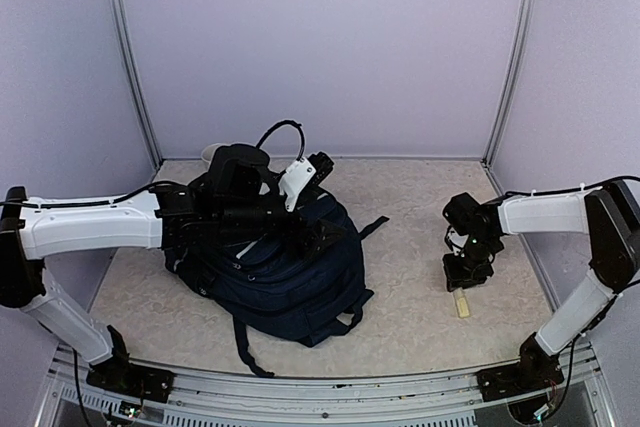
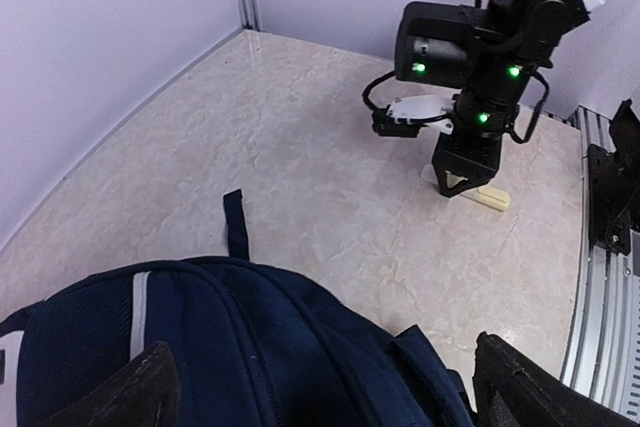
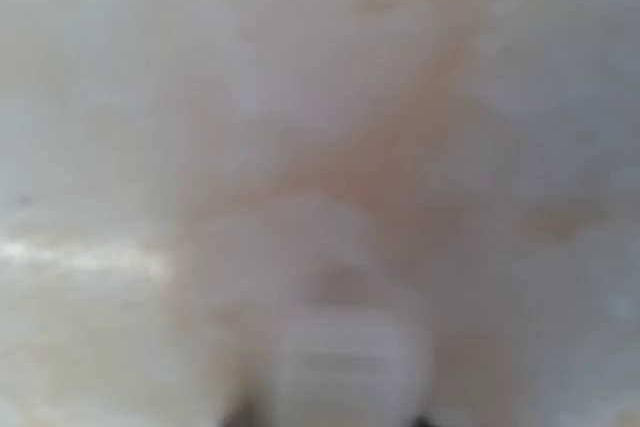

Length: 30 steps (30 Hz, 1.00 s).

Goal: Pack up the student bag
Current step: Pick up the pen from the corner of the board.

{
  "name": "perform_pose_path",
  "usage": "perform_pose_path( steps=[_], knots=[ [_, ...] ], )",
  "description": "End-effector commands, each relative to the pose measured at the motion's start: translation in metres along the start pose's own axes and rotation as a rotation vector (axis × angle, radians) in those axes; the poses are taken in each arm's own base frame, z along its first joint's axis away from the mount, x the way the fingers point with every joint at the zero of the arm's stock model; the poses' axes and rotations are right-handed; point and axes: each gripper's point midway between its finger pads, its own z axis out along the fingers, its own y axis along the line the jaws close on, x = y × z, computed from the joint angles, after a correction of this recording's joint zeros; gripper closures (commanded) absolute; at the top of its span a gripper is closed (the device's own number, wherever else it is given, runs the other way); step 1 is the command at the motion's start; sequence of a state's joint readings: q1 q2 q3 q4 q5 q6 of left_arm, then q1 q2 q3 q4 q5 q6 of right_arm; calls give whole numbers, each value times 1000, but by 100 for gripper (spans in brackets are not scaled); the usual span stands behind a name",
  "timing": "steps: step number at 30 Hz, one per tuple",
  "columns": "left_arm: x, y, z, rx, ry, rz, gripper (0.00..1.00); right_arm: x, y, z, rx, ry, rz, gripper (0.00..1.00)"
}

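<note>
Bag (image 1: 290, 292) just under L end effector (image 1: 328, 235)

There is one student bag (image 1: 300, 282) on one table (image 1: 420, 207), and the left wrist view shows one white stripe (image 2: 140, 302) on the bag. Two arms are in sight, the left arm (image 1: 90, 222) and the right arm (image 1: 545, 212); each carries one gripper, so two in all: the left gripper (image 1: 330, 235) and the right gripper (image 1: 462, 277). Beyond these there is one small pale block (image 1: 461, 304), four green lights (image 2: 418, 69) on the right arm, and two metal corner posts (image 1: 128, 57).
</note>
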State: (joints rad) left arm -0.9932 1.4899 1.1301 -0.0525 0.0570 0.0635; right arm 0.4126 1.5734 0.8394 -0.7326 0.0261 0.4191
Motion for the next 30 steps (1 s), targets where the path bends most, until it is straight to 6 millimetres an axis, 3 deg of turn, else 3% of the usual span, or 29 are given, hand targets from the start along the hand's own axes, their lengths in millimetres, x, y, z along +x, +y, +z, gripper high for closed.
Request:
perform_pose_path(
  steps=[1,4,10,12,14,18,24,28,30],
  knots=[
    [11,34,2,-102,71,-63,1,27,25,19,-46,110,-61,71],
    [11,58,-3,-202,121,-78,1,22,38,14,-72,92,-81,77],
    [42,106,-25,-473,312,-70,1,11,63,2,-137,35,-112,90],
    [46,113,-33,-479,330,-92,1,6,70,-5,-166,10,-122,92],
    [40,103,-37,-403,302,-117,1,-1,77,-14,-194,-24,-128,93],
    [14,62,-47,-219,176,-115,1,-13,79,-28,-197,-84,-130,98],
    [55,43,-36,-144,307,-72,2,-29,95,-52,-285,-181,-138,100],
    [65,32,-25,-123,348,-47,9,-42,115,-81,-394,-267,-161,100],
    [66,38,-23,-167,377,-32,16,-47,122,-94,-432,-303,-173,100]
  ],
)
